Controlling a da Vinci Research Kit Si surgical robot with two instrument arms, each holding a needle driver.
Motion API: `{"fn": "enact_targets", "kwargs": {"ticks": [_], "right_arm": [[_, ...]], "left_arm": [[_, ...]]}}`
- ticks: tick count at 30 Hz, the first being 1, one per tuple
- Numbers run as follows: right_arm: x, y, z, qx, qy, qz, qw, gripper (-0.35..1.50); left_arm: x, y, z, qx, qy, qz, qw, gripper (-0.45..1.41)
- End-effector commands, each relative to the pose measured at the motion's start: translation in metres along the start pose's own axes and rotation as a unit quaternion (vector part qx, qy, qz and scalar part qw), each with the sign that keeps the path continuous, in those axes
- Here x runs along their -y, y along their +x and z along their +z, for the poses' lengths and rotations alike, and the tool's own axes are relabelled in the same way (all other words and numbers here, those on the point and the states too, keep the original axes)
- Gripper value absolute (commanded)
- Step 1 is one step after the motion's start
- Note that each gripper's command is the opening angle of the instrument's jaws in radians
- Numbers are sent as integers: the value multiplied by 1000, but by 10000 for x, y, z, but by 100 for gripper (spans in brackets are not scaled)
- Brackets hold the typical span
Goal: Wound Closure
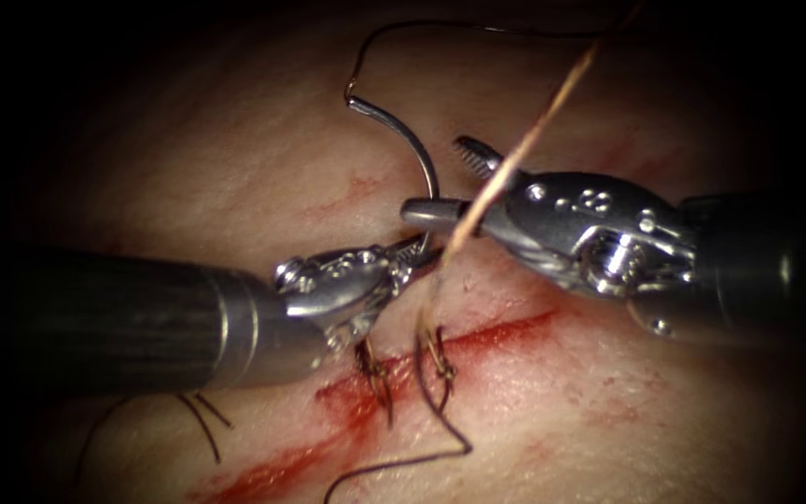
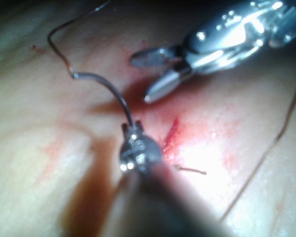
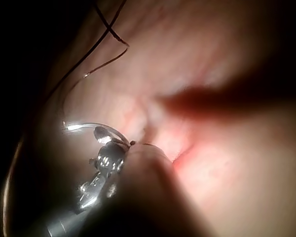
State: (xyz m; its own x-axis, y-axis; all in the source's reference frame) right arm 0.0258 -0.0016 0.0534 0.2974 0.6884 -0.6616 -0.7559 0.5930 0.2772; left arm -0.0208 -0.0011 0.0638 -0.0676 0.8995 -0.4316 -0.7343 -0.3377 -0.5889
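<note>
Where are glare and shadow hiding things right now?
Endoscope view: corners dark; left gripper plainly shut on the needle near its point, clear of the tissue; right gripper open, empty. Left wrist view: glare whitens tissue beside the cut. Right wrist view: a shadow crosses the tissue.

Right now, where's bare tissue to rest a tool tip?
Free: tissue left of the needle, above the left tool, which grips the needle's tip end. Crowded: the cut with its stitches, under the right tool's open jaws.
</note>
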Motion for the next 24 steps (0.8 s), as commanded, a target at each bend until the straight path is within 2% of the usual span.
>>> {"fn": "enact_targets", "kwargs": {"ticks": [1,5,9,24], "right_arm": [[12,-3,23,3,-4,0,1000,99],[9,-5,36,6,-22,4,1000,101],[-1,-9,38,2,-39,-8,999,103],[-9,-19,61,23,-41,-19,999,103]], "left_arm": [[-2,-6,6,1,-1,5,1000,-45],[-3,-7,5,-1,-1,8,1000,-45],[-2,-7,3,0,-4,15,1000,-45],[-10,-9,3,-3,1,49,999,-45]]}}
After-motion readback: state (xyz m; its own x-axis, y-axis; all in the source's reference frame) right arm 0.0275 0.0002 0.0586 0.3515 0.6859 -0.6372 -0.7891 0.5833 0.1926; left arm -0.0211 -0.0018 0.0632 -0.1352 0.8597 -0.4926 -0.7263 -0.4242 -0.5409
